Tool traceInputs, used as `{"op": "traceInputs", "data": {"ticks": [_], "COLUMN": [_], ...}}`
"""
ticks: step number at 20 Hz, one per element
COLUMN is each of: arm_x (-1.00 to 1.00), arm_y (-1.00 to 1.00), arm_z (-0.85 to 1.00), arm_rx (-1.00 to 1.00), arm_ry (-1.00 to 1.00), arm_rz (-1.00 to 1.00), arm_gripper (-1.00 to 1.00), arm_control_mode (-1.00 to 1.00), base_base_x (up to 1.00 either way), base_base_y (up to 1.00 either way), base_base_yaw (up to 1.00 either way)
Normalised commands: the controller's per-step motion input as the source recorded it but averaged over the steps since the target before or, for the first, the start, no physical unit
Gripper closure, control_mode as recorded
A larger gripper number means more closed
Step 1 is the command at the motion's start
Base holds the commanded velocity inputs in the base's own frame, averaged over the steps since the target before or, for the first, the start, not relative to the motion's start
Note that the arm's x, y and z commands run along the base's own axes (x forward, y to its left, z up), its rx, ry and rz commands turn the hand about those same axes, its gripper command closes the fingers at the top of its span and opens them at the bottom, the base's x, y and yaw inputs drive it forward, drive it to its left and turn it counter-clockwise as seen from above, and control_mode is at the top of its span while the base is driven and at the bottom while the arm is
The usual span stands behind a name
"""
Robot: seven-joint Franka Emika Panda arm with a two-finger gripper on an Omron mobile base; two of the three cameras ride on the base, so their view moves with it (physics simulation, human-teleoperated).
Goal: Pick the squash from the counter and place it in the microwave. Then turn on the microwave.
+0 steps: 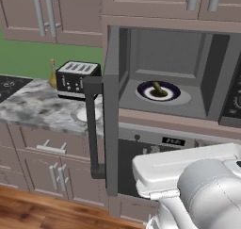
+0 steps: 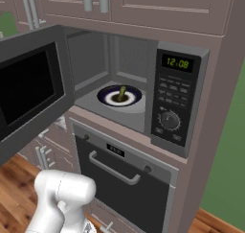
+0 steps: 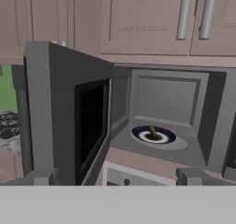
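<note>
The squash [image 1: 158,89] already lay on a dark-rimmed plate [image 2: 106,97] inside the microwave [image 2: 178,98], so the placing looked done. What remained was shutting the door [image 1: 110,115], which stood swung wide to the left, and starting the oven at its right-hand panel [image 2: 172,100]. The gripper [image 3: 118,174] hung back from the opening, fingers spread wide and empty. On the counter [image 1: 35,108] to the left stood a toaster [image 1: 75,78] and a bottle [image 1: 53,74], well clear. The open door itself seemed the only obstacle.

Both base views look forward and down from behind the arm — left and right — sharing the open microwave [image 1: 164,77]; the hand view faces it level, nearer
</note>
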Motion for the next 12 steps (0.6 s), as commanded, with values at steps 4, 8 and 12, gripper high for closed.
{"op": "traceInputs", "data": {"ticks": [4,8,12], "arm_x": [-0.07,-0.06,-0.02], "arm_y": [0.30,0.33,0.31], "arm_z": [0.00,0.00,0.00], "arm_rx": [0.00,0.00,0.00], "arm_ry": [0.00,0.00,0.00], "arm_rz": [0.01,0.00,0.00], "arm_gripper": [-1.00,-1.00,-1.00], "arm_control_mode": [-1.00,-1.00,-1.00], "base_base_x": [0.00,0.00,0.00], "base_base_y": [0.00,0.00,0.00], "base_base_yaw": [0.00,0.00,0.00]}}
